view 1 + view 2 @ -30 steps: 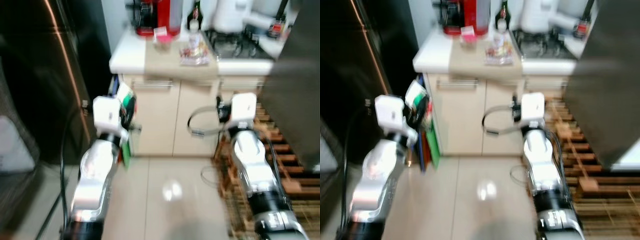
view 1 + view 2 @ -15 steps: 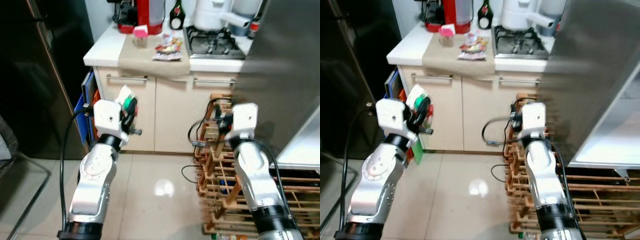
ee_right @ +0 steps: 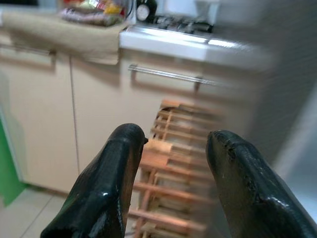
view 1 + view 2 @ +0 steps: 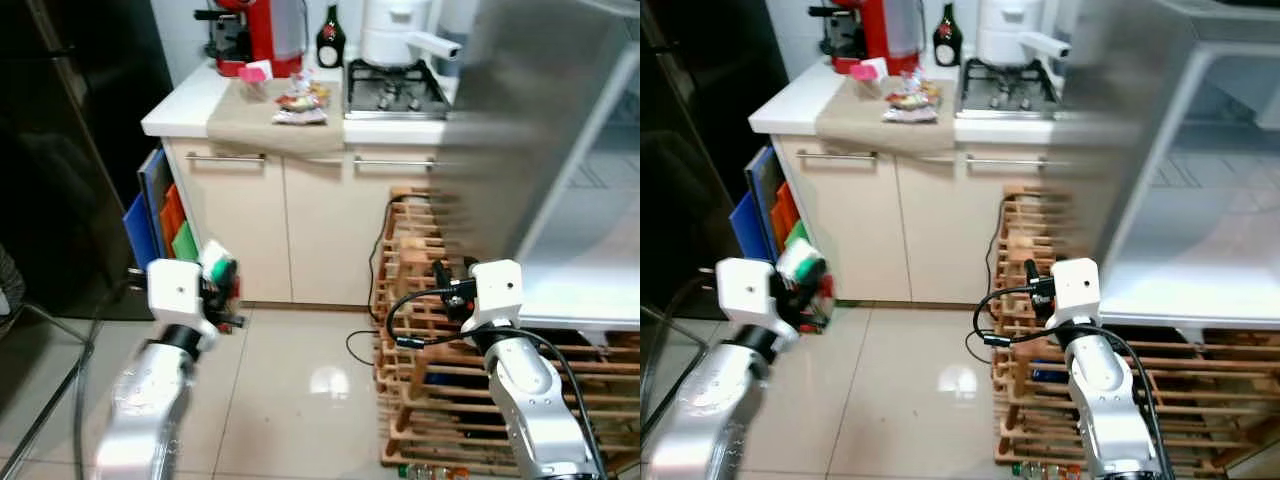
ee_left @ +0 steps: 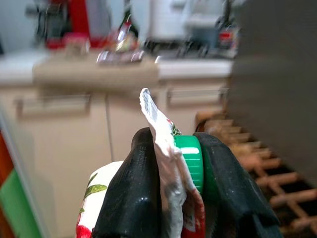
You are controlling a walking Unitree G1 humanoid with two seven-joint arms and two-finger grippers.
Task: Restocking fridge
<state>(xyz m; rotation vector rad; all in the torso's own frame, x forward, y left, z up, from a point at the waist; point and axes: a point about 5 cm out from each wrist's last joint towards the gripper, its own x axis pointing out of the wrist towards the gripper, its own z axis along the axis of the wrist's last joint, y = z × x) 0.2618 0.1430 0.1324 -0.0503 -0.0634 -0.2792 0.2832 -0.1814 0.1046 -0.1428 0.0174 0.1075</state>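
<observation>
From the head view, the robot faces a kitchen cabinet [image 4: 290, 220], the open fridge [image 4: 1200, 200] just right of it. The left wrist view shows the left gripper [image 5: 181, 198] clamped on a green-capped pouch [image 5: 171, 163]. In the right wrist view the right gripper [image 3: 171, 183] gapes empty. Nothing looks shelved yet.

The left gripper [image 5: 181, 171], holding the green-capped pouch [image 5: 171, 163] (cap between its fingers), has dropped lower. The camera turned right, revealing the open fridge [image 4: 1200, 200] beside the wooden rack [image 4: 420, 330].
</observation>
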